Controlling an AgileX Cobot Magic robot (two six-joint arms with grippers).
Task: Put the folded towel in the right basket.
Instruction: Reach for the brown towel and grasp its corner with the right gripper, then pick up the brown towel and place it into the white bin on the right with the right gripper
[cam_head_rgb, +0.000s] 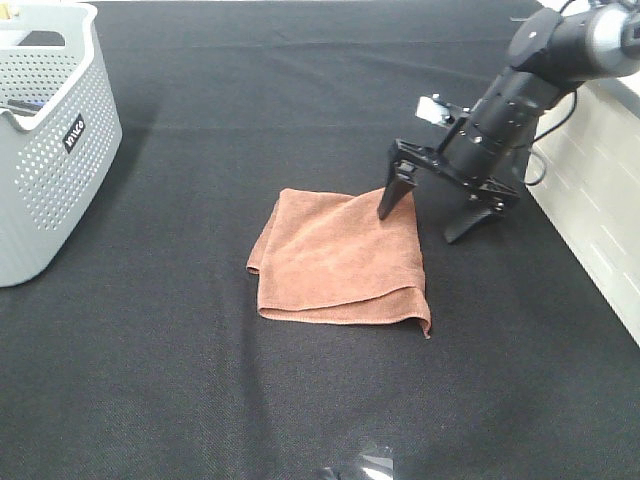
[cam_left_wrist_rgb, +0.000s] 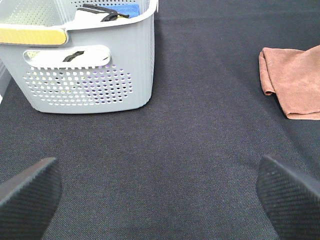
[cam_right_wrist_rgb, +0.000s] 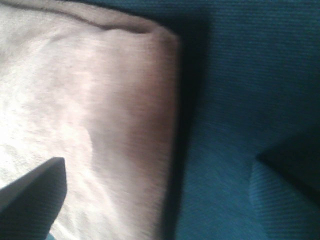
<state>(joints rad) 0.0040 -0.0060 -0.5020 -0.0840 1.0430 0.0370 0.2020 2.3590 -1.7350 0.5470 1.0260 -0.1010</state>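
Note:
The folded brown towel (cam_head_rgb: 340, 255) lies flat on the black cloth in the middle of the table. My right gripper (cam_head_rgb: 418, 228) is open and low over the towel's far right corner, one finger (cam_head_rgb: 392, 200) on the towel and the other (cam_head_rgb: 465, 225) on the cloth beside it. The right wrist view shows the towel edge (cam_right_wrist_rgb: 100, 125) between the open fingers of the right gripper (cam_right_wrist_rgb: 157, 175). My left gripper (cam_left_wrist_rgb: 160, 195) is open and empty over bare cloth, with the towel (cam_left_wrist_rgb: 295, 82) far off to one side. A pale basket shows at the right.
A grey perforated basket (cam_head_rgb: 60, 150) stands at the far left; the left wrist view shows the basket (cam_left_wrist_rgb: 90, 85) holding some items. The pale side of the right basket borders the table's right edge.

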